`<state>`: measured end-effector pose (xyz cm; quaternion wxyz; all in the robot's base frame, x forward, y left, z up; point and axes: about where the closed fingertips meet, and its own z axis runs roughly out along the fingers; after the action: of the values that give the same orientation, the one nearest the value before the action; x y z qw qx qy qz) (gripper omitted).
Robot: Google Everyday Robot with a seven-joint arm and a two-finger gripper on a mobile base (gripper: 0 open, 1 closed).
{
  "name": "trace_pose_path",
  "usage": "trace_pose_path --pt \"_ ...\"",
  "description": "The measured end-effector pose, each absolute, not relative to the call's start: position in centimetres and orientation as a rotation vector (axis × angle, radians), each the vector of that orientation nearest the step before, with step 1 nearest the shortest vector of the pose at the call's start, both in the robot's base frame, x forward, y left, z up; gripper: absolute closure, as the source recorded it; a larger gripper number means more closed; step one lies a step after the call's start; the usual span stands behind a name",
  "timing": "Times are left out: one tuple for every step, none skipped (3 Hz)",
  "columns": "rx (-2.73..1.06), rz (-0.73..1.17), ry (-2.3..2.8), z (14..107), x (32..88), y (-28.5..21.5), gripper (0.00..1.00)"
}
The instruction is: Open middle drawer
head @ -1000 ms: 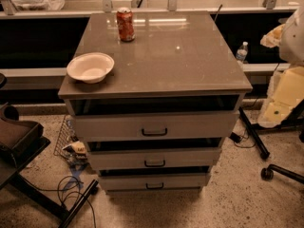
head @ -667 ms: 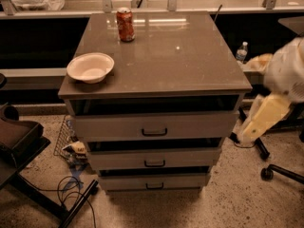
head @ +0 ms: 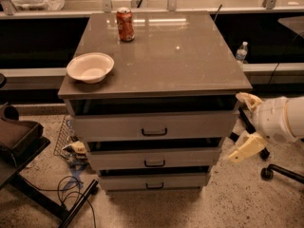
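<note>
A speckled floor [head: 247, 203] and a pale ledge [head: 33, 73] lie around the grey surface [head: 180, 56], which tops a stack of three drawers. A red can [head: 125, 24] stands near its far left corner. A white bowl [head: 90, 67] sits at the left edge, toward the near corner.

Since a second ago the tool [head: 240, 126] has swung in from the right and dropped lower. It now hangs below the surface's near right corner, beside the drawer fronts, released and holding nothing.

The middle drawer [head: 118, 159] sits under the top drawer [head: 118, 126], its black handle [head: 154, 163] untouched and well left of the tool. The approach looks under way and the pull not yet begun. Cables [head: 71, 191] trail on the floor at left.
</note>
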<state>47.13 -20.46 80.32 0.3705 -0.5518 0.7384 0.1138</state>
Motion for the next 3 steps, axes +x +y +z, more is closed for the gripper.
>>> trace_pose_path --pt "-1.367 0.314 1.795 75.3 47.6 -21.3 0.0" --pt "-1.415 0.285 1.692 71.4 47.3 -21.9 0.0" --pt "-1.492 0.236 1.674 69.2 45.8 -22.4 0.0"
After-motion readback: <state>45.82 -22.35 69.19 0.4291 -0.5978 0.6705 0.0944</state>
